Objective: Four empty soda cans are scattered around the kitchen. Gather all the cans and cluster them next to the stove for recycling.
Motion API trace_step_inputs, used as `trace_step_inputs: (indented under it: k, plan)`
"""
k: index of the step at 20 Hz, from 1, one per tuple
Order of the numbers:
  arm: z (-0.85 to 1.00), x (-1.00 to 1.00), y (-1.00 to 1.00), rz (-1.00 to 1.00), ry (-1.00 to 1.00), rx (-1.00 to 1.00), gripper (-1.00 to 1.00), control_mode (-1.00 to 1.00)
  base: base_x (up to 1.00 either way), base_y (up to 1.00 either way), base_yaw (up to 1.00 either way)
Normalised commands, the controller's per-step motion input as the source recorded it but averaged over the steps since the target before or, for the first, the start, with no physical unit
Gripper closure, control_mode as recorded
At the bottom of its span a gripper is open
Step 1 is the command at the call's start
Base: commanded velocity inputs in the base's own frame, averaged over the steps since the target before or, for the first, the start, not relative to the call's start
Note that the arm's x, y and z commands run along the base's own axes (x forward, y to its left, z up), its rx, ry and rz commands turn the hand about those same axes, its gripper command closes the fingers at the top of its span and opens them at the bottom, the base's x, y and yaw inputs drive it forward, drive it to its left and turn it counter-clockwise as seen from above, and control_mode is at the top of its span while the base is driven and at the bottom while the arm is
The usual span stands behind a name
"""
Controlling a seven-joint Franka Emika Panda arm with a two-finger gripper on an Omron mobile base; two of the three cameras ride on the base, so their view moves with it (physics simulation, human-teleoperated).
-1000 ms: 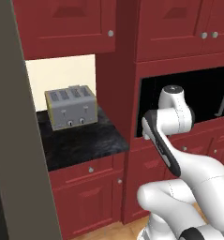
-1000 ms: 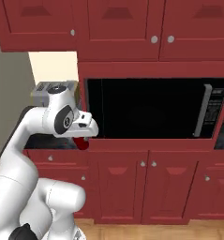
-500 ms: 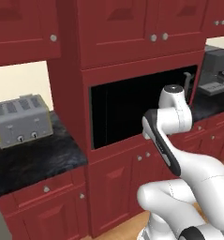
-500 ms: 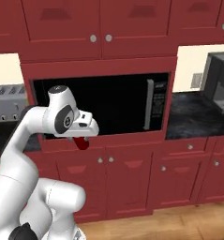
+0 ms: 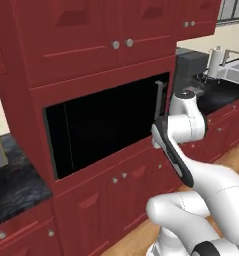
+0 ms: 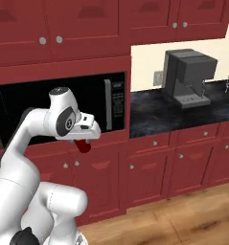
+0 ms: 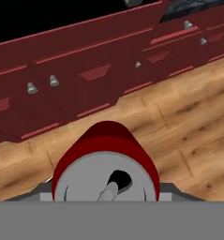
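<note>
One Red Can In Hand, Stove Nowhere In Sight

One small red cylindrical soda can [image 7: 105, 164] with a silver top sits clenched in the two-finger gripper [image 6: 82, 143]; in the hand view its pull-tab end faces the camera, and in the right base view it hangs as a red stub below the white hand. The arm carries it folded in at chest height, in front of the black glass-door microwave [image 5: 106, 127] set into the dark red cabinets [image 6: 149, 167].

Judging from these pictures, this can is picked up but not delivered: no black cooktop is visible and no other can is seen, so how many are already gathered cannot be told.

Around: at 2 o'clock in the right base view a grey boxy coffee machine [image 6: 188, 76] stands on the black marbled countertop [image 6: 168, 115]. The light wood plank floor [image 7: 179, 122] lies beneath the gripper. The arm rides close to the cabinet fronts, so a wide swing could clip them.
</note>
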Motion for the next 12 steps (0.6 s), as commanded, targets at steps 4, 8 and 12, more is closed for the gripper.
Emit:
trace_step_inputs:
  k: [4, 8, 12]
  plan:
    - [0.00, 0.00, 0.00, 0.00, 0.00, 0.00, 1.00, 1.00, 0.01, -0.37, -0.38]
    - [0.00, 0.00, 0.00, 0.00, 0.00, 0.00, 1.00, 1.00, 0.00, -0.19, -0.44]
    - [0.00, 0.00, 0.00, 0.00, 0.00, 0.00, 1.00, 1.00, 0.00, -0.11, -0.46]
